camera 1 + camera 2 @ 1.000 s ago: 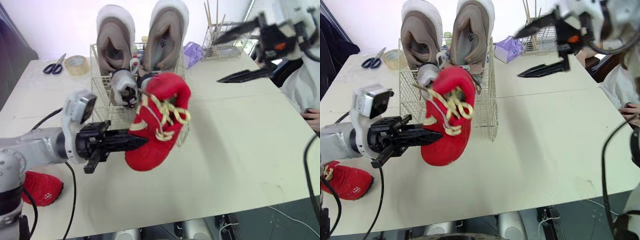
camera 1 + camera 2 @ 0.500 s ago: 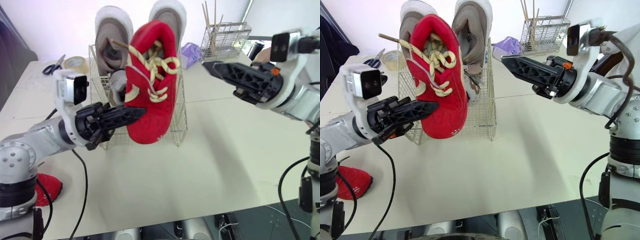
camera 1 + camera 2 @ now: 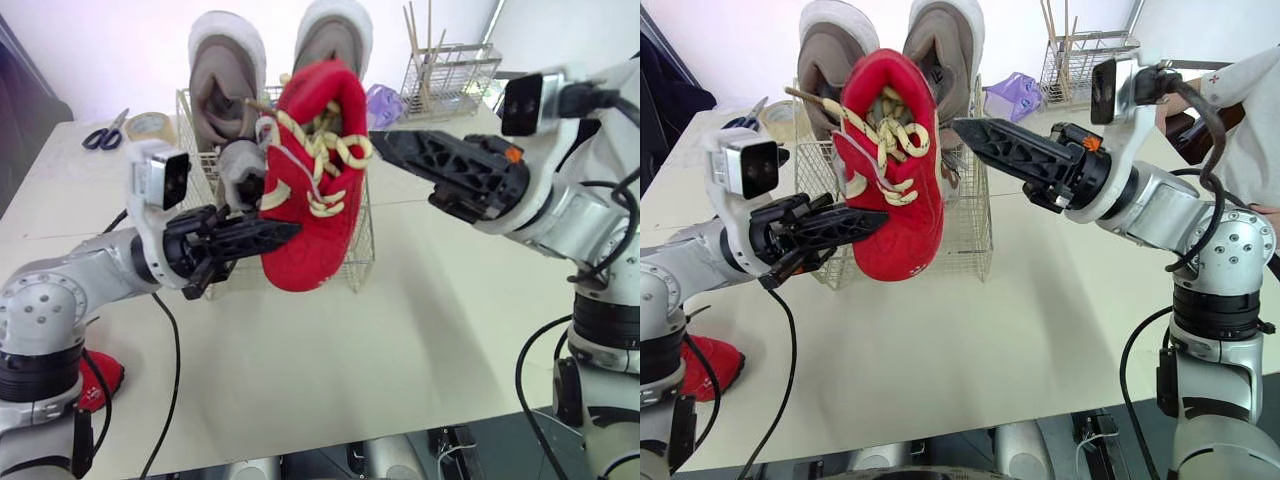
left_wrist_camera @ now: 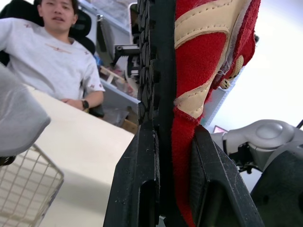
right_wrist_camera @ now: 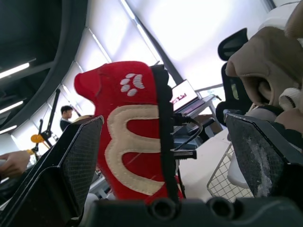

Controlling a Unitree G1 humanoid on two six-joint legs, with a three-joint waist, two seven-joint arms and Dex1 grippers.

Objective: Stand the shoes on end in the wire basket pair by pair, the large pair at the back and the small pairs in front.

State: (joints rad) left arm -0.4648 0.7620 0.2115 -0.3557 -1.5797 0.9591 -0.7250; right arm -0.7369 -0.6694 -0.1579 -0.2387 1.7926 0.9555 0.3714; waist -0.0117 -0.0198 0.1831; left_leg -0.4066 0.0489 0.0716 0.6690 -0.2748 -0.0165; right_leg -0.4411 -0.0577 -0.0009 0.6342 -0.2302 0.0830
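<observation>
My left gripper (image 3: pixel 268 236) is shut on the toe end of a small red shoe (image 3: pixel 312 195) with cream laces, holding it heel-up just in front of the wire basket (image 3: pixel 362 255). The wrist view shows its sole and red side pinched between the fingers (image 4: pixel 137 189). My right gripper (image 5: pixel 163 118) is open, its fingers either side of the shoe's top without touching. A large taupe pair (image 3: pixel 228 70) stands on end at the basket's back. A small grey shoe (image 3: pixel 240 165) sits in the front left. A second red shoe (image 3: pixel 700 365) lies on the table by my left arm.
Scissors (image 3: pixel 105 130) and a tape roll (image 3: pixel 150 127) lie at the far left of the table. A wire rack with sticks (image 3: pixel 450 75) and a purple item (image 3: pixel 385 103) stand behind the basket on the right. A person (image 4: pixel 52 61) sits beyond the table's right side.
My left gripper raised the red shoe a little, heel-up at the basket. My right arm came down from the upper right, its open fingers now at the shoe.
</observation>
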